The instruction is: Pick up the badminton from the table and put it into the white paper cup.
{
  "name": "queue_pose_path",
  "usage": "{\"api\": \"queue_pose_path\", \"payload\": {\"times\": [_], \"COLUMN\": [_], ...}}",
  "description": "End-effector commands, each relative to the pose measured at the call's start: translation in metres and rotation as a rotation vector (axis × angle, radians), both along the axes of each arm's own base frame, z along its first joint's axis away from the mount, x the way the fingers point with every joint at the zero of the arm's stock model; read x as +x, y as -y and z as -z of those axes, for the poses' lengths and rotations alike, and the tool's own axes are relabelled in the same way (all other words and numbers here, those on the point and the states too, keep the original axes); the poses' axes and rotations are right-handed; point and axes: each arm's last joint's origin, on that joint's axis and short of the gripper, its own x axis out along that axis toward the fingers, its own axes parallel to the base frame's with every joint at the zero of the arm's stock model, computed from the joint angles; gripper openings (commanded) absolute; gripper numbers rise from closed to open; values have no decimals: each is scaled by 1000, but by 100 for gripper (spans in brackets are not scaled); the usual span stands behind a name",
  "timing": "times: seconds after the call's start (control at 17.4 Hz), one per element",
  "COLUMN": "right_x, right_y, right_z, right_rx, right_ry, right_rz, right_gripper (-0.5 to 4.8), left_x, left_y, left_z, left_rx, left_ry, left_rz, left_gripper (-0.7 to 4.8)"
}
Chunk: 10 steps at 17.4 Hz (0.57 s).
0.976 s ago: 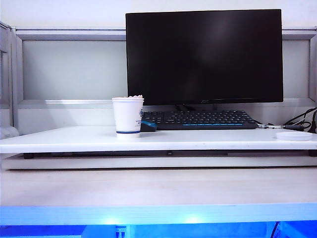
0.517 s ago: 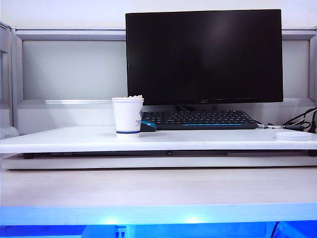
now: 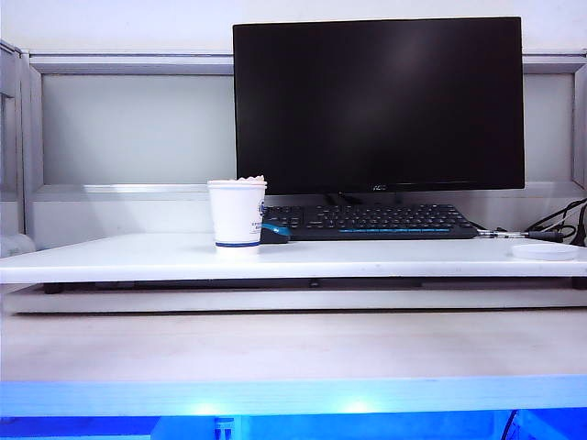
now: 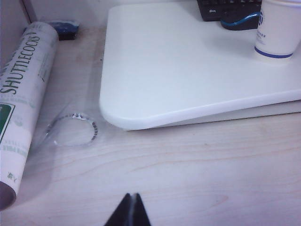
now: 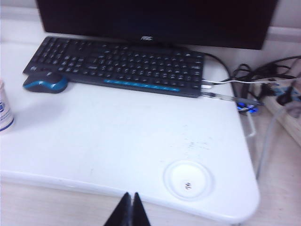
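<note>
The white paper cup (image 3: 237, 213) stands upright on the left part of the white table (image 3: 367, 261). Cream feather tips of the badminton (image 3: 249, 179) show just above the cup's rim; the rest of it is hidden inside. Neither gripper appears in the exterior view. My left gripper (image 4: 132, 195) is shut and empty over the pale wood surface, short of the table's (image 4: 188, 70) rounded corner and far from the cup (image 4: 280, 28). My right gripper (image 5: 130, 194) is shut and empty at the table's (image 5: 117, 141) front edge, with the cup (image 5: 4, 110) at the frame's edge.
A black monitor (image 3: 378, 103), a keyboard (image 3: 371, 220) and a blue mouse (image 5: 45, 83) stand behind the cup. A flat white disc (image 5: 188, 179) lies near the table's right front corner, with cables (image 5: 263, 80) beyond. A shuttlecock tube (image 4: 23, 99) and a clear lid (image 4: 74, 129) lie on the wood.
</note>
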Motion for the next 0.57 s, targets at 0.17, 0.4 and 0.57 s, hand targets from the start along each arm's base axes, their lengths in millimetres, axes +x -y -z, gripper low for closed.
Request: {"api": "queue_pose_path", "payload": {"times": [0.17, 0.4, 0.57], "right_x": [-13, -17, -21], "right_y": [22, 29, 29], "right_z": [33, 53, 59], "right_rx": [40, 49, 66], "right_ry": [-22, -36, -1], "right_rz": [10, 38, 36], "right_gripper": [-8, -8, -9], "left_x": [0, 1, 1], "left_y": [0, -1, -1], "left_z": [1, 0, 2], "left_rx": [43, 74, 91], "left_ry": [1, 15, 16], "left_rz": [12, -5, -8], "left_gripper": [-5, -5, -5]}}
